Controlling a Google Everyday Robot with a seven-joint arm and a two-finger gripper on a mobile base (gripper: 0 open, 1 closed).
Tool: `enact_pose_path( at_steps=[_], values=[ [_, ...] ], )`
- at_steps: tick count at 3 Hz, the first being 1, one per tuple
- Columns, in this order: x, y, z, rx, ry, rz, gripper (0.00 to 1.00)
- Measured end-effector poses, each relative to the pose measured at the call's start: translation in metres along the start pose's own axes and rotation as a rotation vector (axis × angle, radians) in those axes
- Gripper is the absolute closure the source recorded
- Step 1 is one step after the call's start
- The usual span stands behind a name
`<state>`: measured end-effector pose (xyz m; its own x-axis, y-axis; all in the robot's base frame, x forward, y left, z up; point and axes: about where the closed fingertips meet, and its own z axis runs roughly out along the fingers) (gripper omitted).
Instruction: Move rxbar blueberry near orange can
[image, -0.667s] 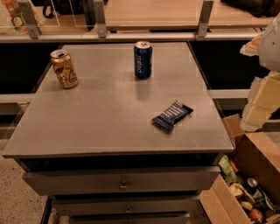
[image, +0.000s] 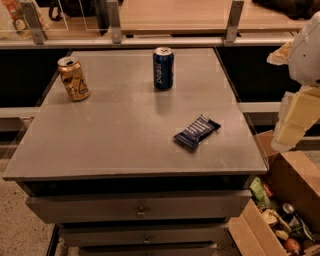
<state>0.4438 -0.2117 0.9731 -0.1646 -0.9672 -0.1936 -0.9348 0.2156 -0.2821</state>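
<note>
The gripper (image: 295, 120) hung beyond the right edge of the grey worktop (image: 125, 130); its jaws were spread wide. The orange can (image: 73, 78) stood far-left. The rxbar blueberry (image: 196, 132) lay flat front-right, just left of the gripper, its long axis angled toward it.

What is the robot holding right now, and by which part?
Nothing, it seems. The gripper hangs right of the table; the rxbar blueberry lies flat on it, untouched.
</note>
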Motion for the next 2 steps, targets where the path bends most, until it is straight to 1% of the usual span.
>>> enact_pose_path(
  at_steps=[1,2],
  values=[
    [0.0,0.0,0.009,0.003,-0.006,-0.064,0.0],
    [0.004,-0.004,0.026,-0.003,0.007,-0.161,0.0]
  ],
)
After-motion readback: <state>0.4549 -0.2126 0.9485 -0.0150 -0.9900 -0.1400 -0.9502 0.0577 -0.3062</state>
